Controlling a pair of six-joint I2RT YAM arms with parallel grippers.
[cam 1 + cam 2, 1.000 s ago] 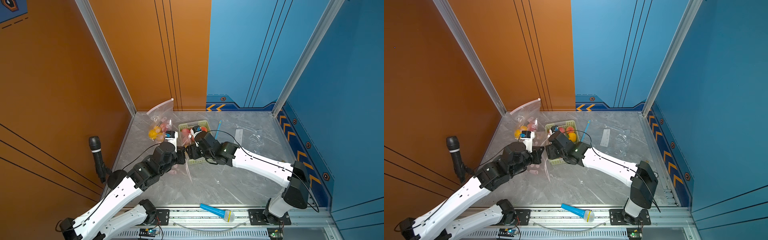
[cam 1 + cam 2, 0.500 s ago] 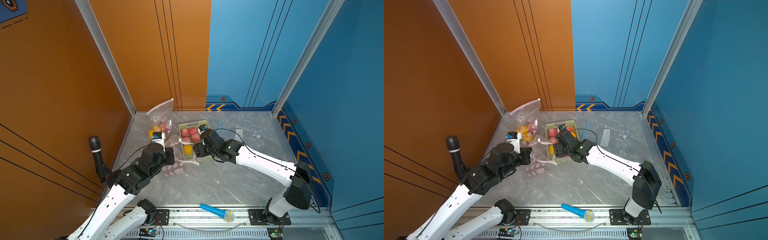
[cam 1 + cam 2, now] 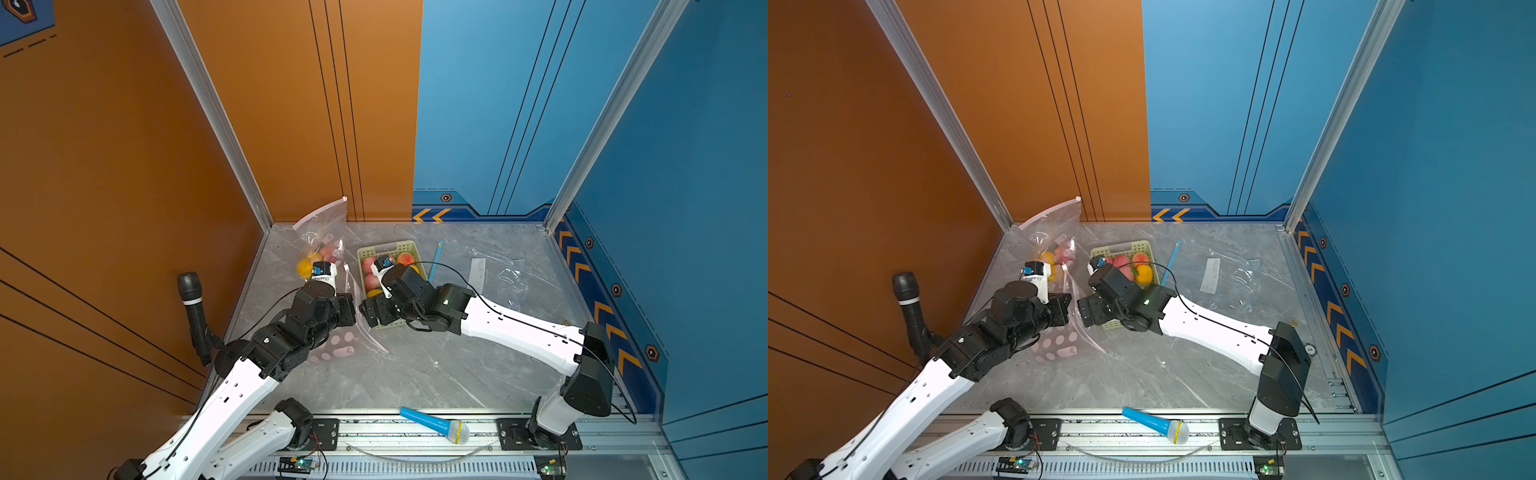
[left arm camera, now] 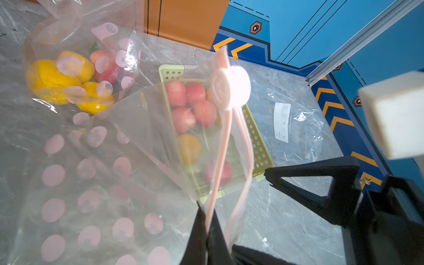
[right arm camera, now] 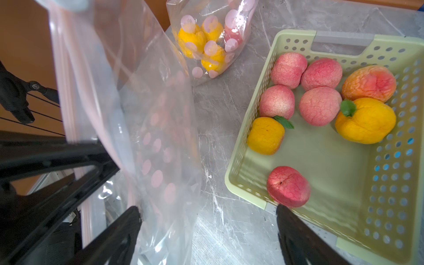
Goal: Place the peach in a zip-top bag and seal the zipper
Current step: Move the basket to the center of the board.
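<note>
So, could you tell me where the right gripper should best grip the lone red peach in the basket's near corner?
Probably take the red peach across its round middle, from above with the open right gripper: the basket wall beside it blocks a sideways approach.

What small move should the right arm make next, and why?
Probably swing the right gripper over the basket and down onto the nearest peach: its jaws stand open and empty, while the left gripper pinches the zipper edge of the empty bag.

Orange wall [image 3: 124, 166] meets blue wall [image 3: 519, 104] at the back, silver posts [image 3: 208, 104] in the corners. The grey marbled surface [image 3: 415, 374] is evenly lit, orange chevrons [image 3: 434, 215] along its blue edge.
</note>
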